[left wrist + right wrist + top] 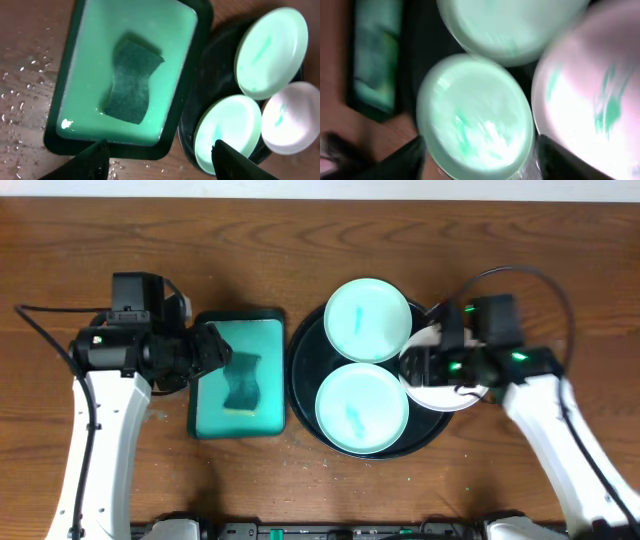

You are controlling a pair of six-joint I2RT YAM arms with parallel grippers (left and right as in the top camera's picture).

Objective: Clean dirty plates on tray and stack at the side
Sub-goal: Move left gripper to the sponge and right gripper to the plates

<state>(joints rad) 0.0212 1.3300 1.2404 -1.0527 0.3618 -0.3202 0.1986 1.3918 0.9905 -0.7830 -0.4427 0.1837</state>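
Overhead: left pincer apart over green tray, right pincer apart over white plate.

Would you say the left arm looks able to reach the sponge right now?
Probably yes: the left tool hovers open just short of the sponge, which lies uncovered in the green tray, with nothing between them.

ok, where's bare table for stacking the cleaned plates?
Free: table wood behind the green tray and black tray, along the far edge, and the near strip in front of them. Crowded: three plates fill the black tray; only a sliver separates the trays.
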